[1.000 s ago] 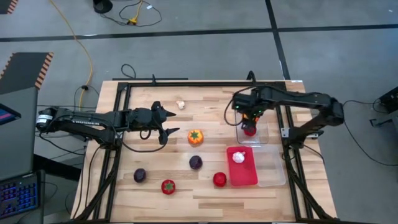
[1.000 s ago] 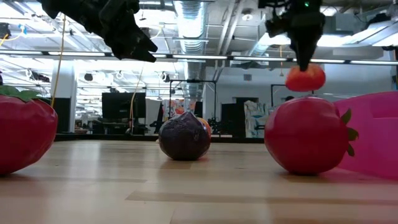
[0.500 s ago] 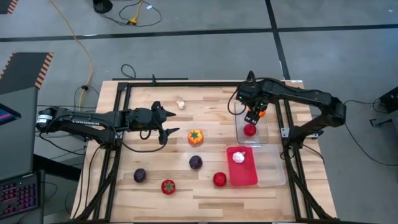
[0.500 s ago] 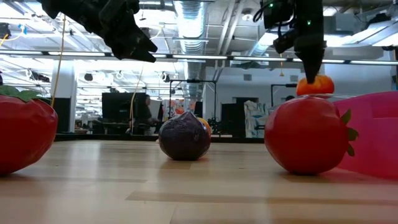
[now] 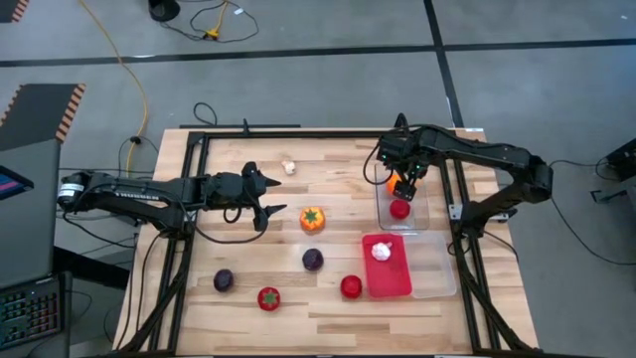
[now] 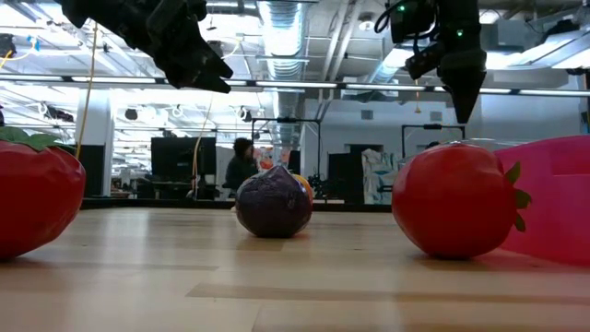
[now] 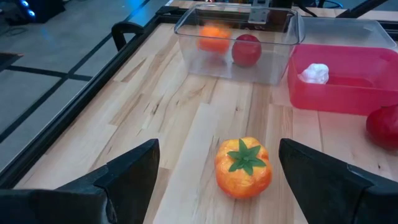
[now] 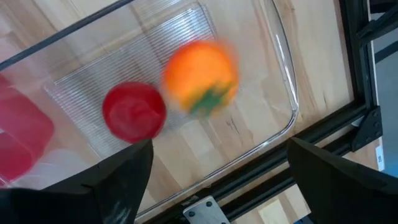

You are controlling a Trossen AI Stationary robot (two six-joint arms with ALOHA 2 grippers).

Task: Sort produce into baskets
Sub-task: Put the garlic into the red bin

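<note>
Wooden table [image 5: 328, 169]: right gripper [image 5: 405, 175], fingers spread, above clear basket [image 5: 382, 217].

We saw the right gripper [image 5: 404, 179] poised at the table's far right, fingers [image 8: 118, 180] spread wide and empty; the left gripper [image 5: 270, 207] hovered mid-table, parted, holding nothing.

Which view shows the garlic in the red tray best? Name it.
The left wrist view: the garlic lies unobstructed in the red tray. The high view shows it smaller. The low and right wrist views don't show it.
</note>
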